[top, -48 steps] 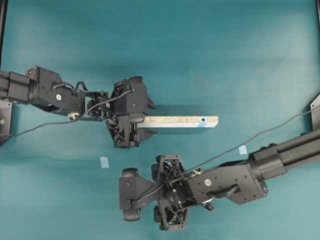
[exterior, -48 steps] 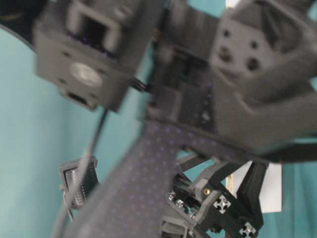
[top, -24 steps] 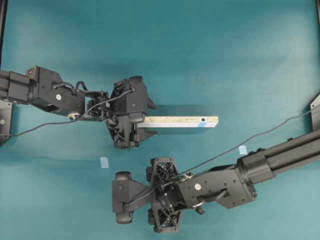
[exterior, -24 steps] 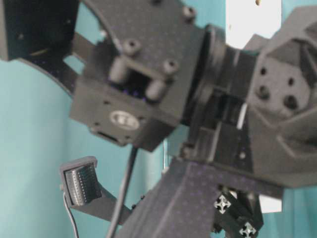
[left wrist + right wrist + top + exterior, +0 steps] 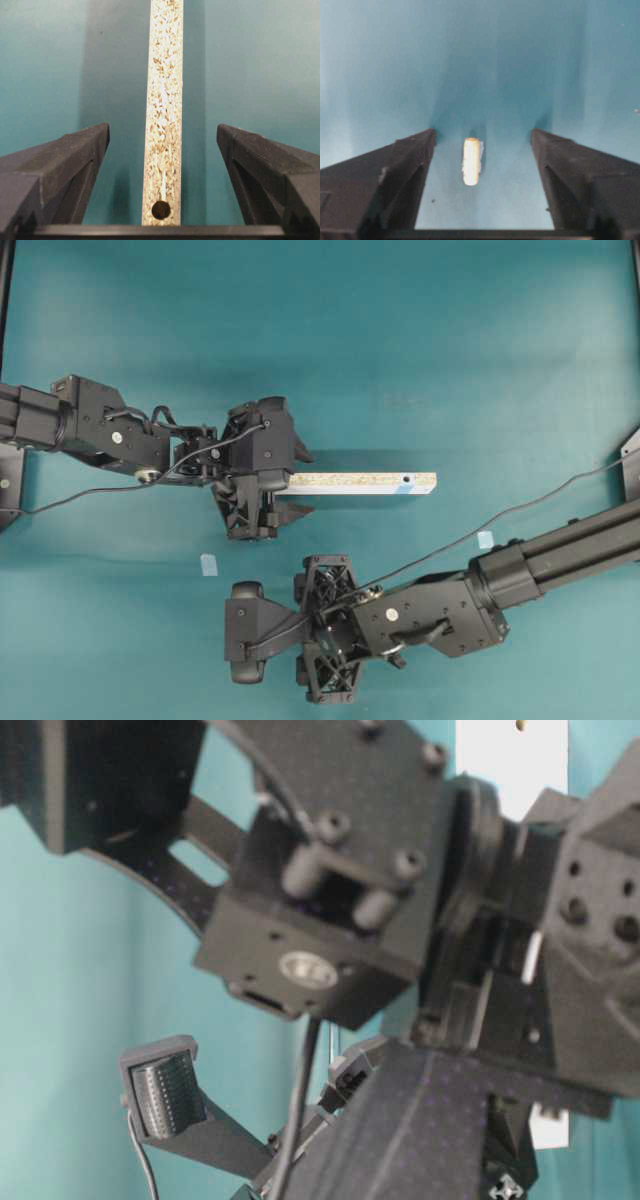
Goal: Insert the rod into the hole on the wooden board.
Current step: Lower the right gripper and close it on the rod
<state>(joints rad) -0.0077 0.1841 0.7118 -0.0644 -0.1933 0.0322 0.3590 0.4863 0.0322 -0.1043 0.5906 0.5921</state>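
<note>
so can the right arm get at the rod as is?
Probably yes. The rod lies on the mat between the right gripper's open fingers, nothing else between them.

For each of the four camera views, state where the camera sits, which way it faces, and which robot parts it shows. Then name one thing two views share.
Overhead: above, looking down; both arms, wooden board.
Table-level: low, facing along the mat; blurred arm housings fill it.
Left wrist: on the left arm, looking past its open left end effector along the board.
Right wrist: on the right arm, looking down between the open right end effector at the rod.
Shared: overhead and left wrist both show the board.
</note>
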